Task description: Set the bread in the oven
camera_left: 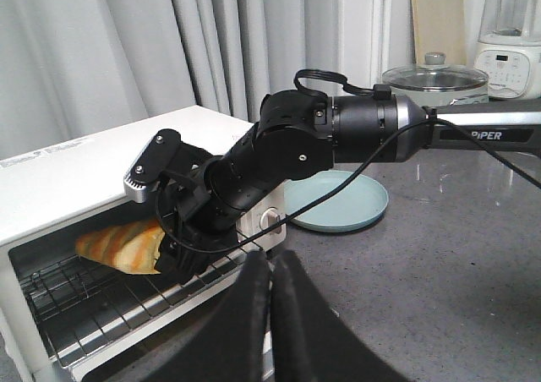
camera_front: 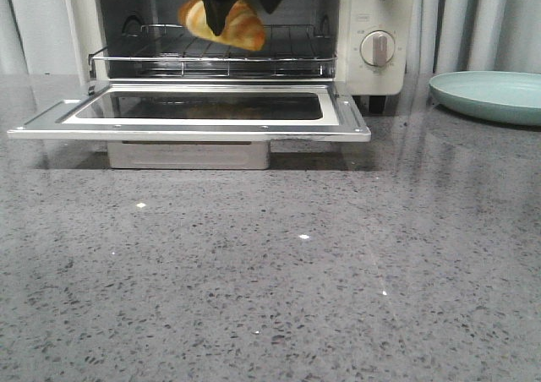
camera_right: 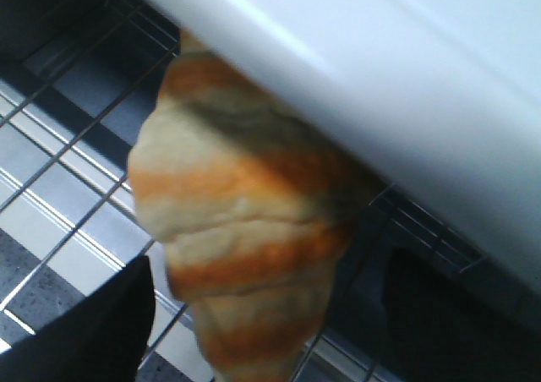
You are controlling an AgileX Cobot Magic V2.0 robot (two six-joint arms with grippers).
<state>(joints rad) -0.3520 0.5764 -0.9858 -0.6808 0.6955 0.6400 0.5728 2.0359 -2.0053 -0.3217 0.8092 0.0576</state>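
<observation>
The cream-white oven (camera_front: pixel 372 69) stands at the back with its glass door (camera_front: pixel 194 127) dropped open. My right gripper (camera_front: pixel 221 17) reaches into the oven mouth, open around the striped golden bread (camera_front: pixel 241 27), which rests on the wire rack (camera_front: pixel 279 57). In the right wrist view the bread (camera_right: pixel 237 221) lies on the rack between my open dark fingers (camera_right: pixel 84 331), under the oven's top edge (camera_right: pixel 380 86). The left wrist view shows the right arm (camera_left: pixel 338 133), the bread (camera_left: pixel 114 242) and the oven (camera_left: pixel 76 175). My left gripper (camera_left: pixel 270 302) is shut and empty, away from the oven's right front corner.
A pale green plate (camera_front: pixel 490 95) lies on the grey speckled counter right of the oven; it also shows in the left wrist view (camera_left: pixel 347 204). The open door juts out over the counter. A cable (camera_left: pixel 355 175) hangs from the right arm. Curtains hang behind.
</observation>
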